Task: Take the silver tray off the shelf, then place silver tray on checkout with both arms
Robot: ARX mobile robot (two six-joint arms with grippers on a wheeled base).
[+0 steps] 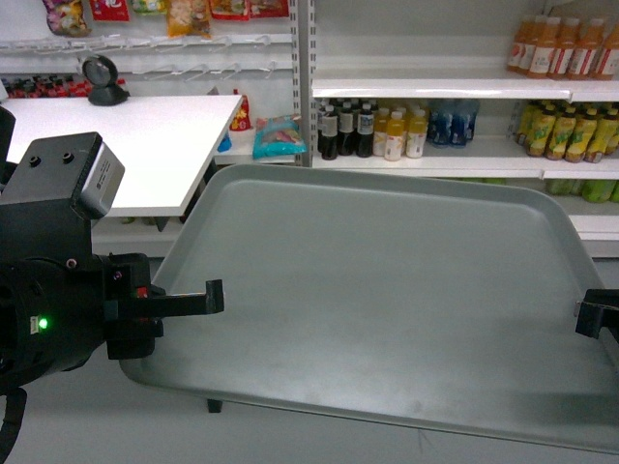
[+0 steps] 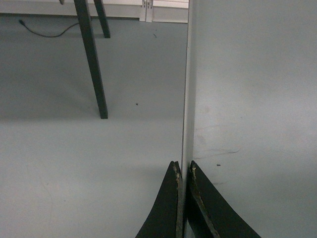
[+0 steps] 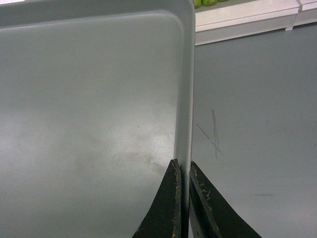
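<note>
The silver tray [image 1: 387,290] hangs in the air above the grey floor, held level between both arms. My left gripper [image 1: 208,298] is shut on its left rim; in the left wrist view both fingers pinch the thin rim [image 2: 187,124] at the left gripper [image 2: 183,168]. My right gripper [image 1: 585,317] is shut on the right rim, and the right wrist view shows the right gripper [image 3: 183,166] clamped on the tray [image 3: 89,124] near a rounded corner. The checkout [image 1: 126,145], a white counter, stands at the back left, beyond the tray's left corner. The shelf [image 1: 445,89] is behind the tray.
Bottled drinks [image 1: 372,130] and yellow juice bottles [image 1: 566,48] fill the shelves behind. A black round object [image 1: 102,82] sits on the counter's far edge. A dark table leg [image 2: 94,64] stands on the grey floor [image 2: 74,163] under the counter.
</note>
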